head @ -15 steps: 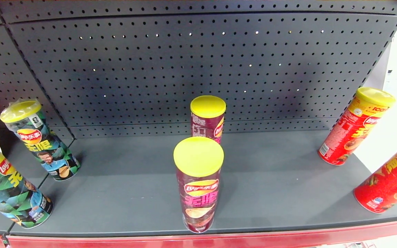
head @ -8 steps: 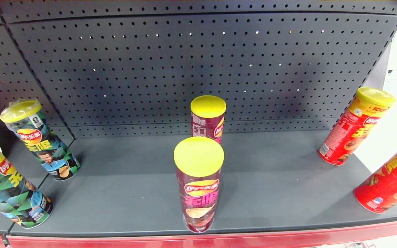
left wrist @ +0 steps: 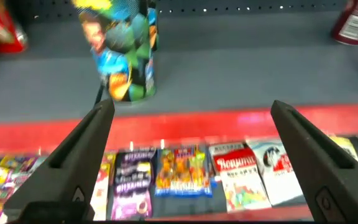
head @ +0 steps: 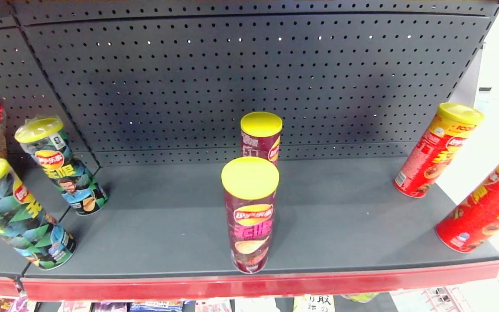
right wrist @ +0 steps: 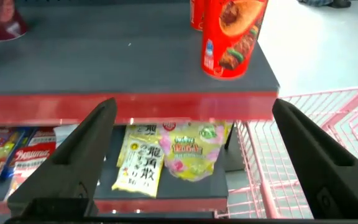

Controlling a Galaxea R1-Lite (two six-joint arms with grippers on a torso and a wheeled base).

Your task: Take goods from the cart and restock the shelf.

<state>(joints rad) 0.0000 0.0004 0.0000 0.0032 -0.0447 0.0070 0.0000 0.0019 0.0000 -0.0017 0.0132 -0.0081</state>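
**Head view.** Against the frame half a second ago, the whole picture has slid. The shelf (head: 340,225) sits higher, and packets (head: 314,303) on the level below now show under its red strip (head: 258,286). The cans keep their places relative to one another, so log this as camera motion, not moved stock. Along the shelf you have six upright cans with yellow lids:
- the front purple can (head: 249,221) stands at centre, just behind the strip;
- the rear purple can (head: 260,138) stands straight behind it, near the perforated back panel (head: 232,78);
- two green cans (head: 61,169) stand at the left;
- two red cans (head: 433,151) stand at the right, the nearer one by the front right corner.

**Left wrist view.** Your left gripper (left wrist: 191,106) hangs in front of the red strip, fingers spread wide with nothing between them. One green can stands on the shelf just beyond it. The level below holds a row of snack packets, side by side.

**Right wrist view.** Your right gripper (right wrist: 194,102) is likewise spread wide and holds nothing. It hangs before the shelf's right end, where a red can stands near the front corner. More packets lie on the level below. The pink wire cart (right wrist: 328,143) stands just beside that end, and you cannot tell from here what it holds.
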